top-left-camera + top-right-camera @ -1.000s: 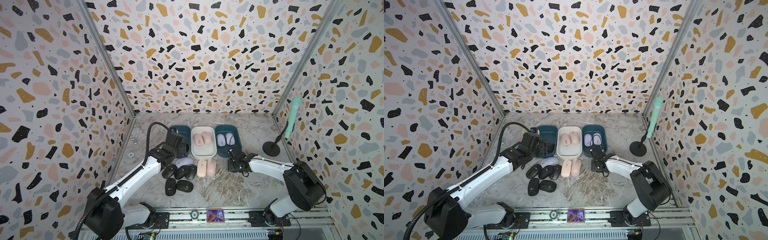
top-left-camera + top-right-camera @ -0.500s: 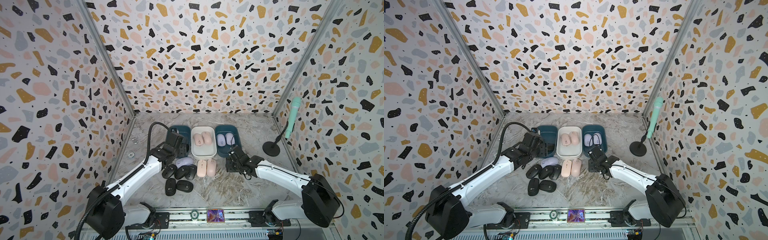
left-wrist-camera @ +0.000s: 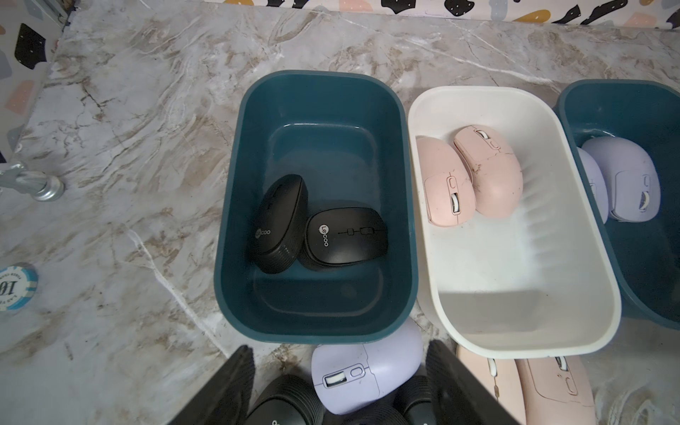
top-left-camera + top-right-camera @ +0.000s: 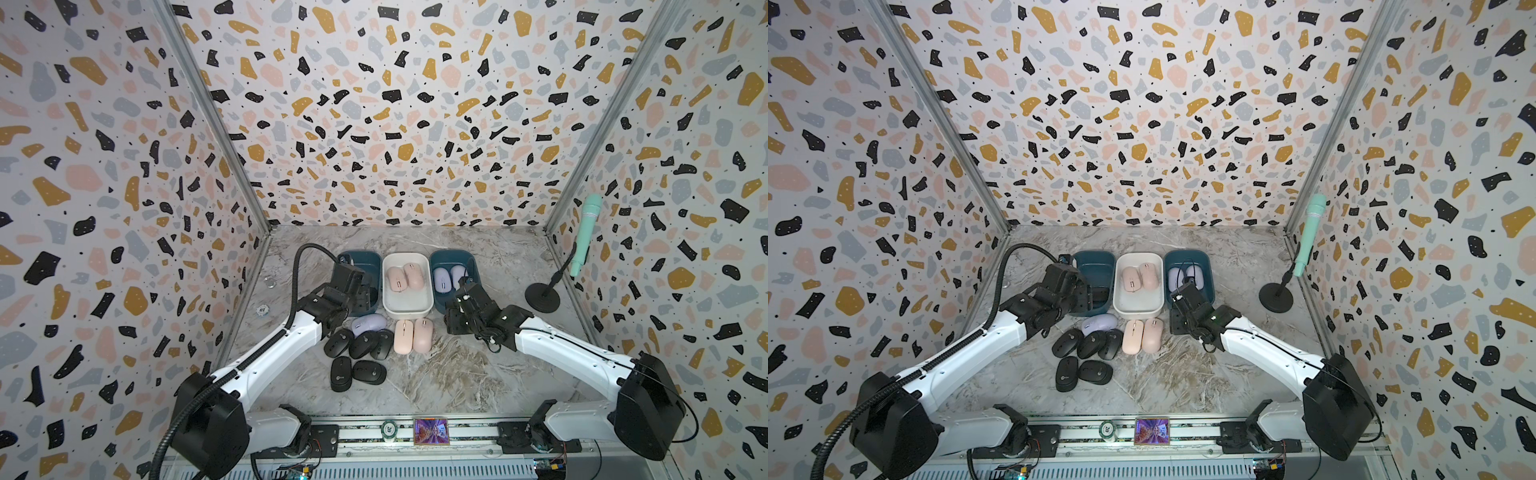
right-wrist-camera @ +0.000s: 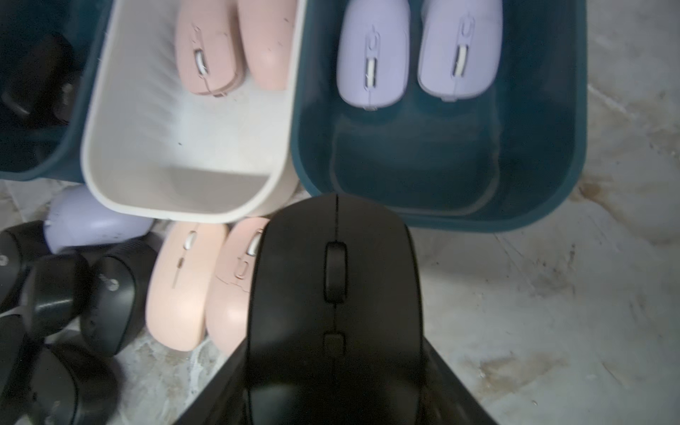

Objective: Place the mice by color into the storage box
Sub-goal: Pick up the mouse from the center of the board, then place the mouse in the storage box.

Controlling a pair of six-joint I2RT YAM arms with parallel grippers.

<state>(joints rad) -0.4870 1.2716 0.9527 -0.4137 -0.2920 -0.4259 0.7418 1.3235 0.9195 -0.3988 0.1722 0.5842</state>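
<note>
Three storage boxes stand in a row. The left teal box (image 3: pixel 316 79) holds two black mice (image 3: pixel 346 235). The white box (image 3: pixel 515 346) holds two pink mice (image 3: pixel 489 169). The right teal box (image 5: pixel 574 110) holds two lavender mice (image 5: pixel 373 51). In front of them lie a lavender mouse (image 4: pixel 369 323), several black mice (image 4: pixel 360 344) and two pink mice (image 4: pixel 412 336). My left gripper (image 3: pixel 340 349) is open above the loose lavender mouse. My right gripper (image 5: pixel 333 353) is shut on a black mouse (image 5: pixel 335 294), just before the right teal box.
A mint microphone (image 4: pixel 586 232) on a black round stand (image 4: pixel 542 296) is at the right wall. A poker chip (image 3: pixel 14 285) and a metal fitting (image 3: pixel 33 182) lie on the marble floor near the left wall. Patterned walls enclose three sides.
My right arm has swung its elbow out to the right and lower; its gripper with the black mouse has shifted slightly left. The left arm has barely moved.
</note>
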